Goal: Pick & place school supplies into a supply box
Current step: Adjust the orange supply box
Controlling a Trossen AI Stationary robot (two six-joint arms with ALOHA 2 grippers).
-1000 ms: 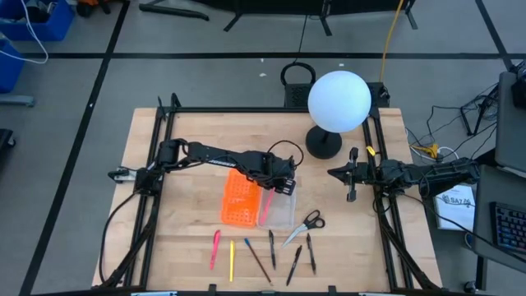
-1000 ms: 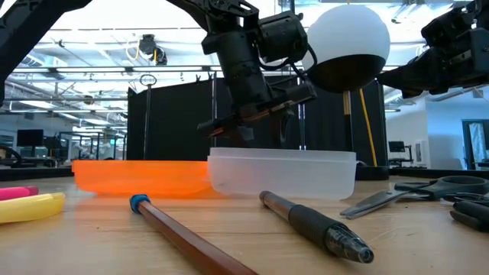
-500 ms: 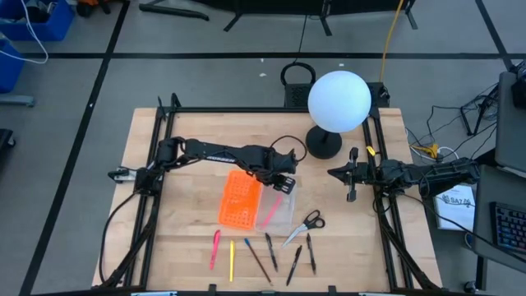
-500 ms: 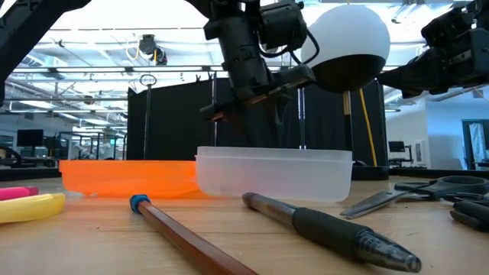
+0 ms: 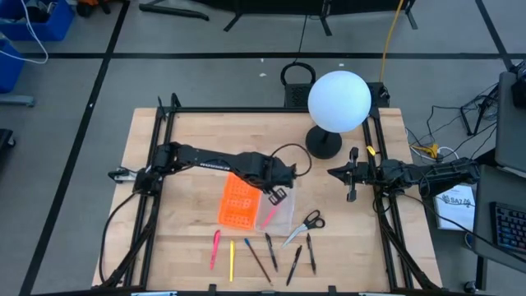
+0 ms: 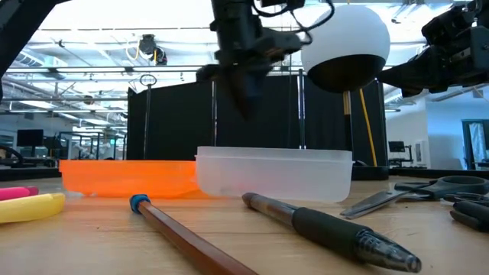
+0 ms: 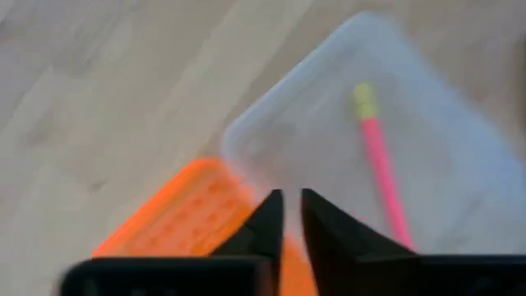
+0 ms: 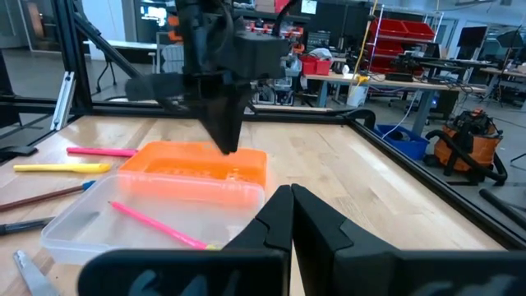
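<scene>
We see the supply box [image 5: 277, 211], clear, open beside its orange lid [image 5: 239, 200], with one pink pen [image 5: 269, 215] inside; other pens [image 5: 263, 255] and scissors [image 5: 306, 224] lie toward six o'clock.

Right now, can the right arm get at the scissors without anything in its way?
Probably yes. The scissors lie in the open beside the supply box, on the right arm's side. The right end effector hangs shut near the lamp base, with only bare table between them.
</scene>
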